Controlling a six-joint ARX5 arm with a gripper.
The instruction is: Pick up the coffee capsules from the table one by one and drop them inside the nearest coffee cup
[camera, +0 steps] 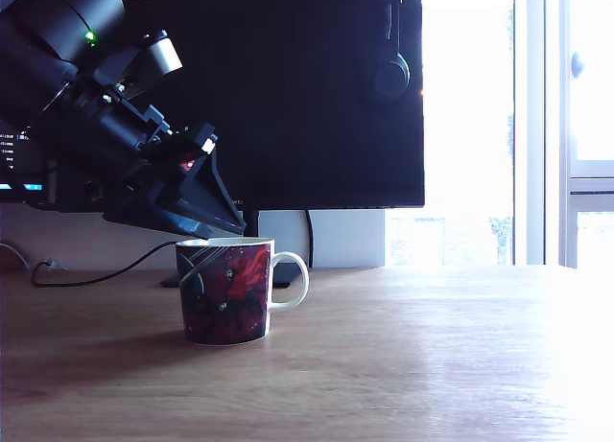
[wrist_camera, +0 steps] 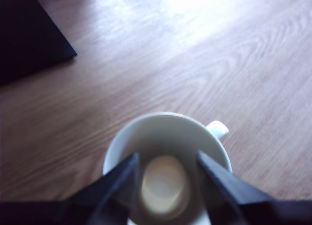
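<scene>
You are holding the gripper (wrist_camera: pixel 165 186) right over the mouth of the coffee cup (camera: pixel 226 290), with the cream coffee capsule (wrist_camera: pixel 164 185) sitting between the two dark fingers (wrist_camera: pixel 119 181), inside the white rim as the wrist view shows it. The jaws are standing a little apart around the capsule; whether they are pinching it or it is already lying loose in the cup, I cannot tell, because that part is blurred.

The main risk, as I judge it, is the cup itself. In the exterior view the fingertips are reaching down to the rim on its left side, so a tilted or sideways pull could be nudging the cup along the table (camera: pixel 432 365) or tipping it. If the capsule is clinging to one finger, it could be coming back out with you and landing on the wood.

The table is a light brown wooden top with clear grain. Behind the cup a dark monitor (camera: pixel 288 97) is standing at the far edge, a cable (camera: pixel 96 274) is trailing along the exterior view's left, and a bright window (camera: pixel 518 126) is glaring at its right.
</scene>
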